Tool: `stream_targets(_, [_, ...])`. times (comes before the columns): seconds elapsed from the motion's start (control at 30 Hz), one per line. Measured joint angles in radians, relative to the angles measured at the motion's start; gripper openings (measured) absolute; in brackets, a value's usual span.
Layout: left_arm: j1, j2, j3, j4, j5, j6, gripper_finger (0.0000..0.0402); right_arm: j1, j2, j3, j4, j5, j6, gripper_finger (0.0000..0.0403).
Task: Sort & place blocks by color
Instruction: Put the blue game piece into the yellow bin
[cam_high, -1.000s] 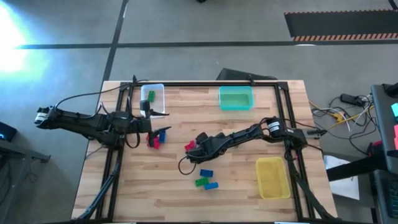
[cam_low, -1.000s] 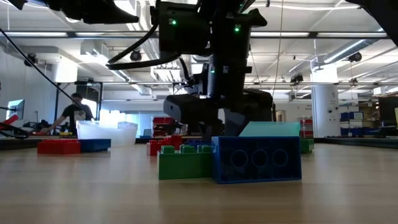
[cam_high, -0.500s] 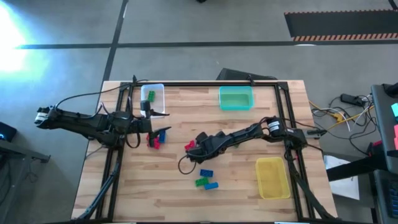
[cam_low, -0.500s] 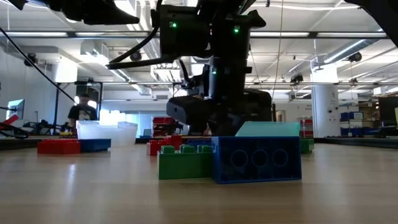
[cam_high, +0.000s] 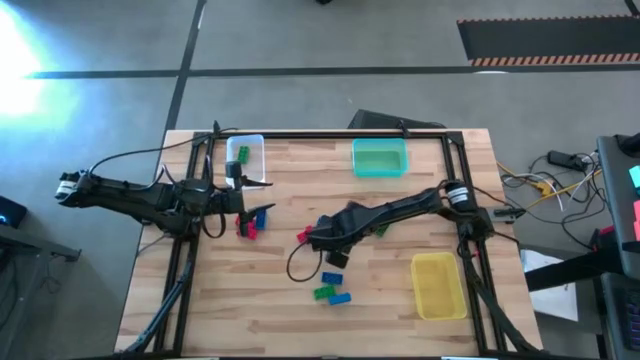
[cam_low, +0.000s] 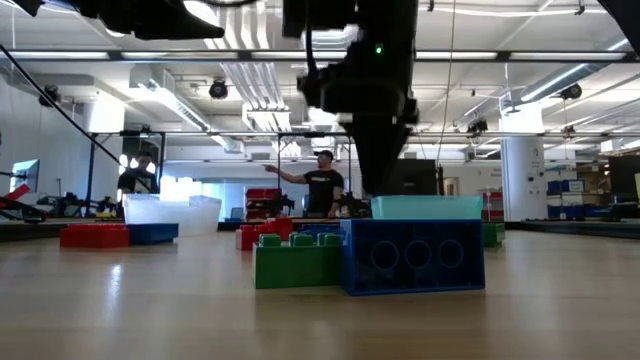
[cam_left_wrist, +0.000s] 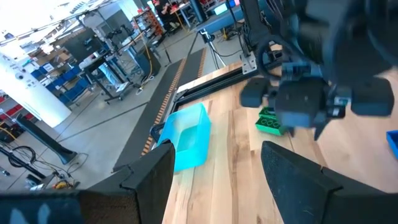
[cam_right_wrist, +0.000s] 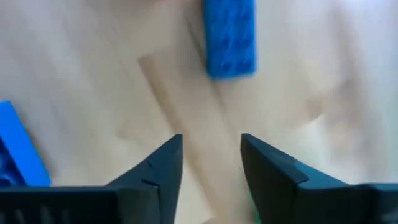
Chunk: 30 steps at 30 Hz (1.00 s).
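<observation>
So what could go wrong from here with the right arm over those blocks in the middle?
The right end effector hangs open and empty over bare wood, the blue block ahead of its fingers, so a straight drop may miss it. The blue and green blocks lie close together; closing there could nudge or catch a neighbour.

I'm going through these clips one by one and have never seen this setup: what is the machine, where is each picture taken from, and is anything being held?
Two dark robot arms work at a wooden table. One picture looks straight down, one looks level across the tabletop, and two come from cameras on the arms' wrists. On the table lie small red, green and blue blocks, including a cluster in the front middle, plus a clear bin, a teal bin and a yellow bin. The right gripper hovers over bare wood near a blue block, fingers apart, holding nothing. The left gripper waits open on the table's left side.
</observation>
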<state>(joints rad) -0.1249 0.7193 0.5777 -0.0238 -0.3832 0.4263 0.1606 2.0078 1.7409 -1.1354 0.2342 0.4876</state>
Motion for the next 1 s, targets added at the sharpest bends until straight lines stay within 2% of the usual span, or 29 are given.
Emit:
stream_targets(0.1, [0.000, 0.000, 0.000, 0.000, 0.000, 0.000, 0.0224, 0.003, -0.039, -0.003, 0.036, 0.117, -0.098, 0.0177])
stream_targets(0.2, [0.000, 0.000, 0.000, -0.001, 0.000, 0.000, 0.0224, 0.001, -0.079, -0.028, 0.127, 0.155, -0.179, 0.0187])
stream_targets(0.4, [0.000, 0.000, 0.000, -0.001, 0.000, -0.002, 0.0224, 0.000, -0.183, -0.221, 0.478, 0.134, -0.362, 0.0196])
stream_targets(0.6, [0.000, 0.000, 0.000, -0.001, 0.000, -0.026, 0.0224, 0.000, -0.275, -0.449, 0.796, 0.133, -0.457, 0.0197])
stream_targets(0.8, [0.000, 0.000, 0.000, -0.002, 0.000, -0.053, 0.0224, -0.002, -0.299, -0.621, 1.059, 0.133, -0.481, 0.0197])
stream_targets(1.0, [0.000, 0.000, 0.000, 0.001, 0.000, -0.071, 0.0224, -0.025, -0.293, -0.715, 1.109, 0.132, -0.402, 0.0197])
